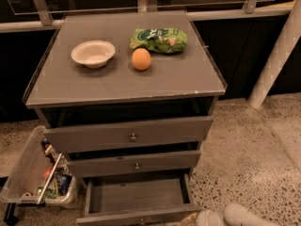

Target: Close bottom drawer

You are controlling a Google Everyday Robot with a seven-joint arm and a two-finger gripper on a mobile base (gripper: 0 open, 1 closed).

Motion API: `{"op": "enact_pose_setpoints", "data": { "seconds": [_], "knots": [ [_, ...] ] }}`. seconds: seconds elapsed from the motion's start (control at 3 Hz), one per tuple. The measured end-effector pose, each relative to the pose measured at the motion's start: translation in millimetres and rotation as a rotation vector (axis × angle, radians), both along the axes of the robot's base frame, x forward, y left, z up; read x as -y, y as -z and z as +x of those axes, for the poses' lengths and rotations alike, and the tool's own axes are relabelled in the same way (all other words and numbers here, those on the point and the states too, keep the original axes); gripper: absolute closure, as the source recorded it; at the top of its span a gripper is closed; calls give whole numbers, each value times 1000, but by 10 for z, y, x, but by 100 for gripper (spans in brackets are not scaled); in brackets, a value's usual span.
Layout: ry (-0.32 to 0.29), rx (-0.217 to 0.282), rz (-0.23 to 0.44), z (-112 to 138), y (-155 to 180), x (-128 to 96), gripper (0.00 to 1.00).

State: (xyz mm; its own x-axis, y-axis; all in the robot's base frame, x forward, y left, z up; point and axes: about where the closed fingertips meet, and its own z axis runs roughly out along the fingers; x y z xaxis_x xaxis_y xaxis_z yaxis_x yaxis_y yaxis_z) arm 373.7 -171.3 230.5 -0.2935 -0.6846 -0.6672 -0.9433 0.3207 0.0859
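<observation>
The bottom drawer of the grey-brown cabinet stands pulled out, its inside bare. Its narrow front panel sits at the lower edge of the view. My gripper is at the drawer's front right corner, close to the panel's right end and partly cut off by the frame's edge. The pale arm runs off to the right behind it. The middle drawer and top drawer sit slightly out from the cabinet body.
On the cabinet top are a white bowl, an orange and a green chip bag. A clear plastic bin of items stands on the floor at the left. A white post leans at the right.
</observation>
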Motion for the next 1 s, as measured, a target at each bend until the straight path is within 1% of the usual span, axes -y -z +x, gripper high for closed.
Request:
{"op": "enact_pose_setpoints", "data": {
  "seconds": [0.33, 1.0],
  "knots": [
    [7, -10, -15, 36, 84, -12, 100],
    [29, -29, -64, 285, 551, -37, 100]
  ]
}}
